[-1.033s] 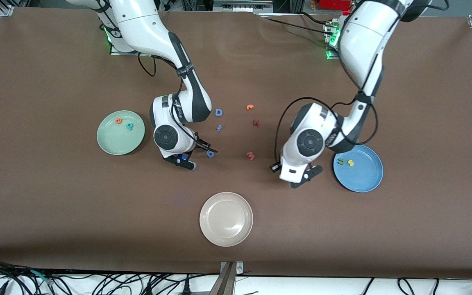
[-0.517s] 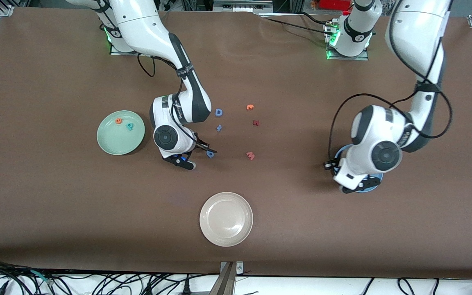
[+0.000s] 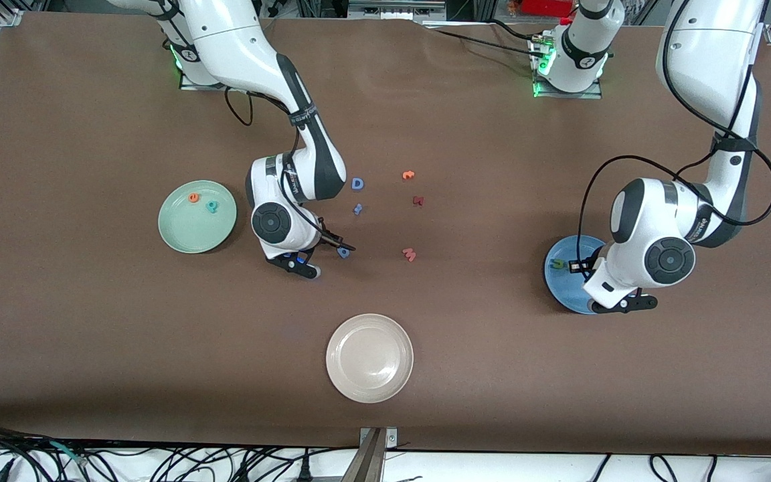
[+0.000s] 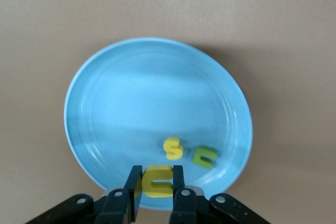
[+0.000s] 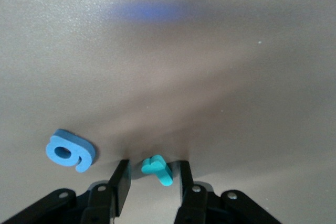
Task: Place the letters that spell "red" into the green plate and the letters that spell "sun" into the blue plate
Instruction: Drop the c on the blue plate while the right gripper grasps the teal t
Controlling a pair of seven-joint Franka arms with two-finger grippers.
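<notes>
Progress near completion, read from the table's camera-side edge toward the robots' bases. The beige plate point(image 3: 369, 358), nearest that edge, holds nothing. Farther in, toward the left arm's end of the table, the left gripper point(image 4: 156, 199) hangs over the blue plate point(image 4: 131, 93) with its fingers pressed onto the yellow "u"/"n" letter point(image 4: 157, 180); the yellow "s" point(image 4: 172, 148) and the dark green letter point(image 4: 204, 156) already lie in that plate, so "sun" appears to lack only this release. Near the table's middle, the right gripper point(image 5: 152, 182) sits low at the table surface, its fingers standing either side of the thin teal "r" point(image 5: 157, 169); whether they grip it yet cannot be told. A blue letter point(image 5: 71, 150) lies just beside it. Toward the right arm's end, the green plate point(image 3: 185, 234) carries the orange "e" point(image 3: 193, 197) and the teal "d" point(image 3: 212, 206); "red" seems to await the "r". Stray letters, among them the blue "D" point(image 3: 357, 183), lie farther still.
</notes>
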